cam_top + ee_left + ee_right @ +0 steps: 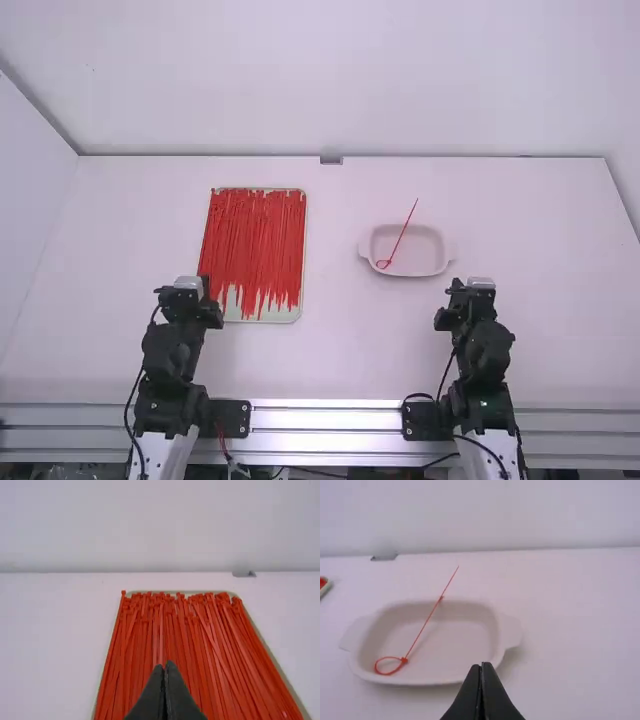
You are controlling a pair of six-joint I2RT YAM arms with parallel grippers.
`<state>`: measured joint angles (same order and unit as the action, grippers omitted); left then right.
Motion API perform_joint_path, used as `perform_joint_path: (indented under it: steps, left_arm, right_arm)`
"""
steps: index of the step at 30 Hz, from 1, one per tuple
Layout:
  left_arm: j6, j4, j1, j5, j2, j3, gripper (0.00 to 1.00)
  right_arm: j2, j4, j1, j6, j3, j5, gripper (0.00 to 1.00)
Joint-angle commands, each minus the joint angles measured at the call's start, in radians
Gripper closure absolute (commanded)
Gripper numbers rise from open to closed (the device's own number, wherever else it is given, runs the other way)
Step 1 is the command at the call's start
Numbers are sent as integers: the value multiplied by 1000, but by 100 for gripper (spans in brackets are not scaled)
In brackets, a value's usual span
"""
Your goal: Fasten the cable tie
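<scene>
A pile of loose red cable ties (pixel 254 250) (pixel 192 650) lies on a pale tray (pixel 290 316) left of the table's middle. A white dish (pixel 437 258) (pixel 507 632) right of the middle holds one red cable tie (pixel 398 240) (pixel 422 627), closed into a small loop at its near end, its tail sticking out over the far rim. My left gripper (pixel 190 295) (pixel 165 666) is shut and empty just before the tray's near edge. My right gripper (pixel 470 295) (pixel 481 666) is shut and empty just before the dish.
The white table (pixel 120 230) ends at a back wall, where a small grey bracket (pixel 331 158) sits. A metal rail (pixel 320 415) with both arm bases runs along the near edge. Open table surface lies between tray and dish.
</scene>
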<state>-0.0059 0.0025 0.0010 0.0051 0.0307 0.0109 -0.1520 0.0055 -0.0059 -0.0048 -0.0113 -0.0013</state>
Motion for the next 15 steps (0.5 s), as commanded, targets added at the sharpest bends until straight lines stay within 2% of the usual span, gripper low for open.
perform_joint_path:
  steps: [1,15]
  left_arm:
    - [6,-2,-1,-5,-29,-11,100]
    - [6,-2,-1,-5,-31,-11,100]
  right_arm:
    - [33,-6,6,5,11,1,100]
    - [152,-6,6,5,11,1,100]
